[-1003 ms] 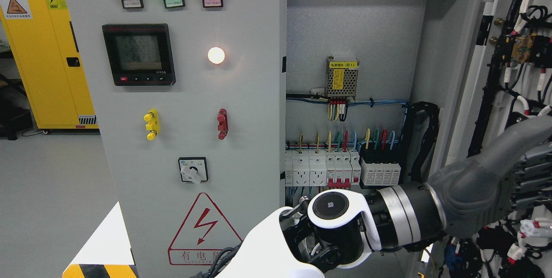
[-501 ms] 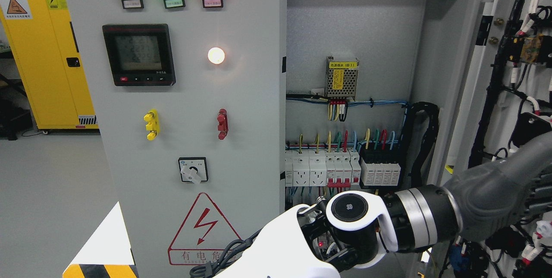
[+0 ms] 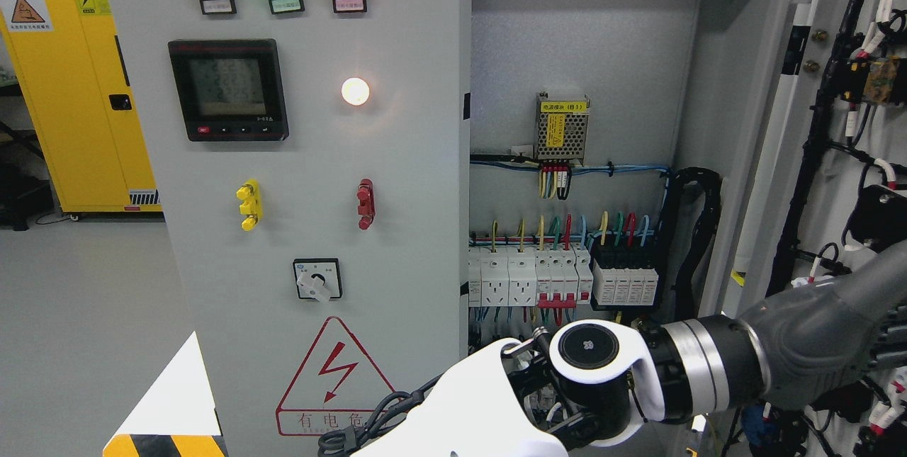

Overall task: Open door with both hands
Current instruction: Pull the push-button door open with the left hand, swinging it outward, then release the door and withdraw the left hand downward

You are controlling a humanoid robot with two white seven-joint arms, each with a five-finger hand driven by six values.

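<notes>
Door open — grey cabinet, perhaps workshop

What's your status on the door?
Left hand reaches across at the right door, grasp not visible. Right door stands open. Right arm out of view. No obstruction seen.

I see the grey cabinet door swung wide open to the right of the breaker row, its inner face carrying black cable bundles and wiring.
</notes>
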